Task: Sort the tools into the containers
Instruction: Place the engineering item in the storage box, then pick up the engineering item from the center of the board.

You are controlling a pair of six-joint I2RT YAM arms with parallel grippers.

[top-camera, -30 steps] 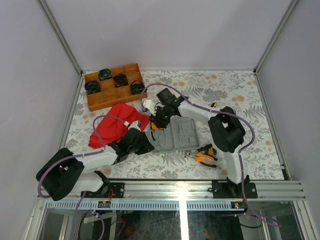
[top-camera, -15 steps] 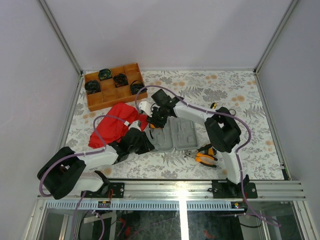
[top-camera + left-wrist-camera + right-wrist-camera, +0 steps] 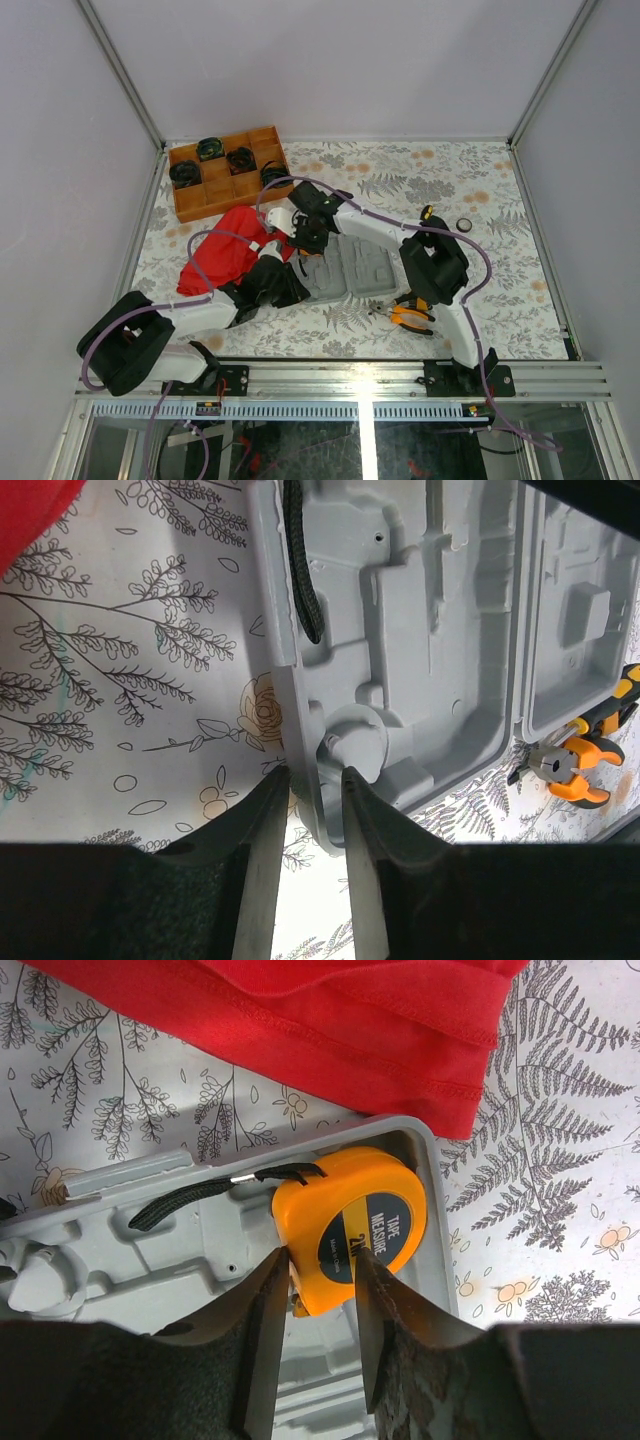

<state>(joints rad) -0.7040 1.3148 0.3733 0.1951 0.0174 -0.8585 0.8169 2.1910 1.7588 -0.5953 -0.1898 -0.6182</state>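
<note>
The open grey tool case [image 3: 360, 268] lies at mid-table, its moulded recesses showing in the left wrist view [image 3: 420, 630]. My left gripper [image 3: 307, 780] is shut on the rim at the case's near-left corner [image 3: 292, 288]. My right gripper [image 3: 318, 1265] is shut on the orange tape measure [image 3: 350, 1225] and holds it over the recess at the case's far-left corner [image 3: 303, 240]. The tape's black strap [image 3: 200, 1195] trails across the case. Orange-and-black pliers [image 3: 412, 311] lie on the table by the case's near-right corner and show in the left wrist view [image 3: 580, 770].
A red cloth [image 3: 232, 252] lies just left of the case, close to both grippers [image 3: 330, 1010]. A brown wooden tray [image 3: 190, 205] with black coiled bundles stands at the back left. A small orange-black item [image 3: 426, 212] and a small round piece [image 3: 463, 224] lie at the right.
My right gripper has turned a little with the tape measure, staying above the case's far-left corner. The left arm has stayed put on the case rim.
</note>
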